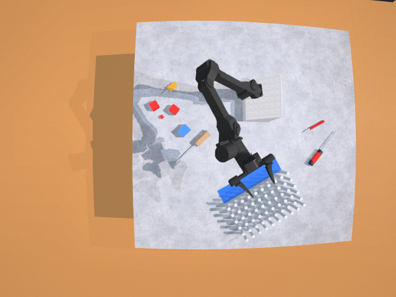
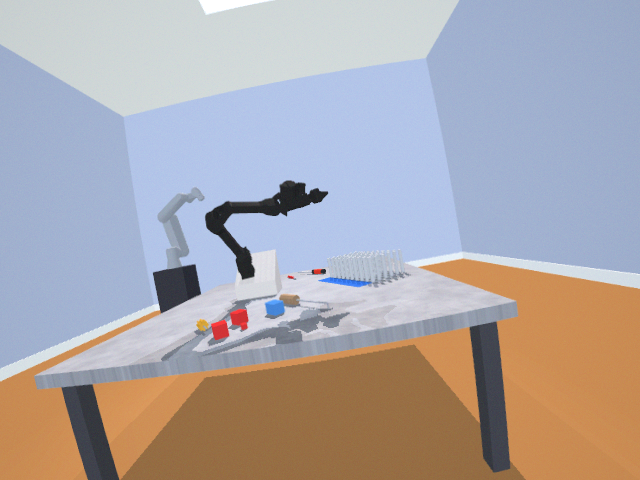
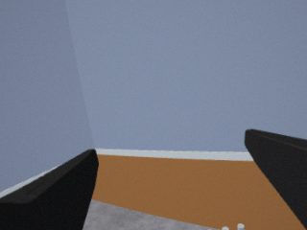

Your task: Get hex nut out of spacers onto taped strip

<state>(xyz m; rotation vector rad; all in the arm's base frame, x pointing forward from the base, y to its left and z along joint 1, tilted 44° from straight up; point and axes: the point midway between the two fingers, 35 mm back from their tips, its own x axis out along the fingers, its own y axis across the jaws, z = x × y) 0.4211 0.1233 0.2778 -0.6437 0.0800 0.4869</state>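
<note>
My gripper [image 1: 263,189] [image 2: 325,194] [image 3: 172,147] is open and empty, held high above the table, over the strip and spacers in the top view. The white-topped standing spacers [image 1: 239,228] [image 2: 361,266] form a slanted field; two tops show at the bottom of the wrist view. The blue taped strip [image 1: 226,193] [image 2: 343,282] lies along the field's front edge, partly hidden by the gripper in the top view. A hook tool with a wooden handle [image 1: 202,138] [image 2: 289,299] lies on the table. A red-and-black screwdriver [image 1: 315,157] [image 2: 318,271] lies beyond the field's end. I cannot see the nut.
A thin red-handled tool [image 1: 317,124] [image 2: 291,277] lies near the screwdriver. A yellow-handled tool [image 1: 172,86] [image 2: 202,324], red cubes [image 1: 154,105] [image 2: 220,329] and a blue block [image 1: 183,130] [image 2: 275,307] lie on the other side. A white block [image 1: 266,99] [image 2: 258,288] stands by the arm's base.
</note>
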